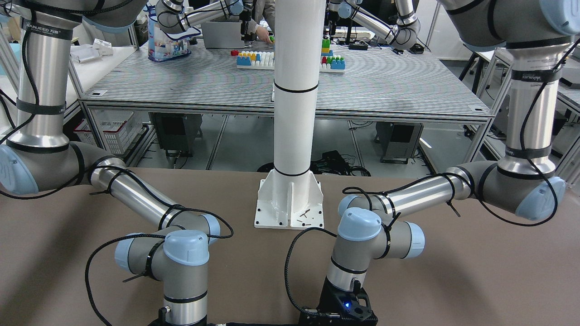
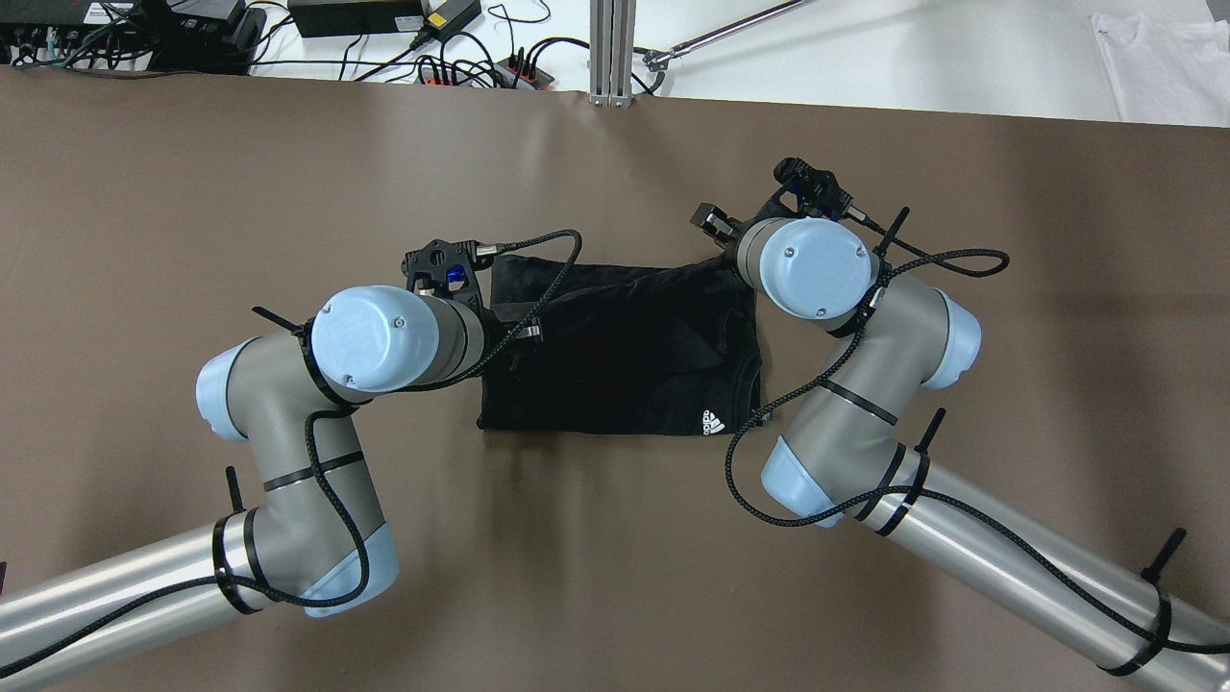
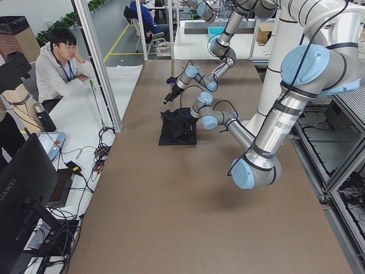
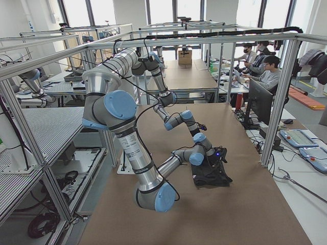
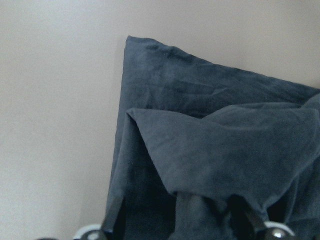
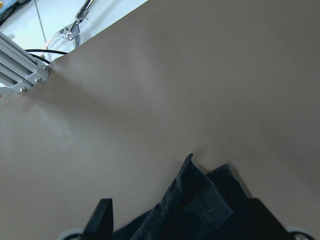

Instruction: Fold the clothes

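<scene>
1. Nearest to the robot's side of the table [image 2: 192,192] lay the near edge of the black garment [image 2: 625,356], flat, with a small white logo [image 2: 712,421] at its near right corner. The cloth sat about the middle of the brown table, well away from every edge.
2. Over the garment's left side stood the left gripper [image 5: 210,220]. In its wrist view a flap of the cloth [image 5: 225,155] was raised between the fingers, but I judged it open around the fabric.
3. At the far right corner of the garment was the right gripper [image 6: 180,220]. Its wrist view showed a lifted fold of the cloth [image 6: 200,200] between the two dark fingers [image 6: 100,215], but it seemed to be wide open, not grasping the cloth either.
4. Beyond the garment the table was bare up to its far edge, where cables [image 2: 461,67] and a metal post [image 2: 611,48] stood.
5. The step in hand looked like one fold, with neither corner picked up. The next move, I think, calls for raising the right gripper away, open and empty, while the left stays about where it is.
</scene>
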Motion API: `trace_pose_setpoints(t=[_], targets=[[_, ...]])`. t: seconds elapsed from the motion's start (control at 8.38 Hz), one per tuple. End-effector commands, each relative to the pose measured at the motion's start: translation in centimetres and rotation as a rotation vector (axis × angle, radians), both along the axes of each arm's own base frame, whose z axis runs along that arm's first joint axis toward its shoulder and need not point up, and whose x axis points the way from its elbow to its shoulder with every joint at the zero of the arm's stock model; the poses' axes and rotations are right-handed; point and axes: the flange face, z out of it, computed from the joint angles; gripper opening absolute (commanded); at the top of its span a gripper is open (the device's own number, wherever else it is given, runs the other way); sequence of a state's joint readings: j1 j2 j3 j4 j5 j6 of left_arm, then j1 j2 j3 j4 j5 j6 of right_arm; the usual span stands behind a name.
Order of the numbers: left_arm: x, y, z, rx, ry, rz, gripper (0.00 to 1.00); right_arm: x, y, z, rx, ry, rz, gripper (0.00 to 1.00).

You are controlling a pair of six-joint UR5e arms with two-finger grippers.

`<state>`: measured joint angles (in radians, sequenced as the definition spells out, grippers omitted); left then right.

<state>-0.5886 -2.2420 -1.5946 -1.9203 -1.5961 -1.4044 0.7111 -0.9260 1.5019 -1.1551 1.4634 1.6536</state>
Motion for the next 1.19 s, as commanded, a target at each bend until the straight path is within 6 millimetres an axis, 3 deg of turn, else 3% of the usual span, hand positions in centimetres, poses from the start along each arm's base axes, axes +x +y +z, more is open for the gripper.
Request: trace_pose_setpoints(t=[0.0,0.12,0.24,0.36,0.48,0.6,0.84,0.95,1.07], targets=[[0.4,-1.3,-1.4,0.002,0.004,-0.012,0.14,0.0,0.1,0.4,-0.002,0.006,-0.002,0.94],[-0.6,-3.0,-0.6,0.004,-0.017,-0.030,0.00,0.0,0.1,0.5,-0.001,0.007,-0.003,0.94],[0.0,-3.7,0.7,0.025,-0.065,0.000,0.00,0.0,0.1,0.5,-0.002,0.008,-0.003,0.94],[-1.2,-3.6,-1.1,0.047,-0.037,0.006,0.50,0.0,0.1,0.4,-0.001,0.005,-0.003,0.94],[-3.1,-3.4,-3.3,0.039,0.029,0.058,0.93,0.0,0.0,0.4,-0.002,0.006,-0.002,0.94],[-5.4,-2.5,-4.8,0.038,0.074,0.093,1.00,0.0,0.1,0.5,-0.002,0.008,-0.003,0.94],[-6.6,0.6,-4.1,0.050,0.046,0.080,1.00,0.0,0.0,0.4,-0.001,0.006,-0.001,0.94],[-2.2,4.4,-2.7,0.080,-0.003,0.083,1.00,0.0,0.0,0.4,-0.002,0.006,-0.002,0.94],[1.0,6.4,-2.0,0.105,-0.046,0.075,1.00,-0.1,0.0,0.6,-0.002,0.010,-0.004,0.94]])
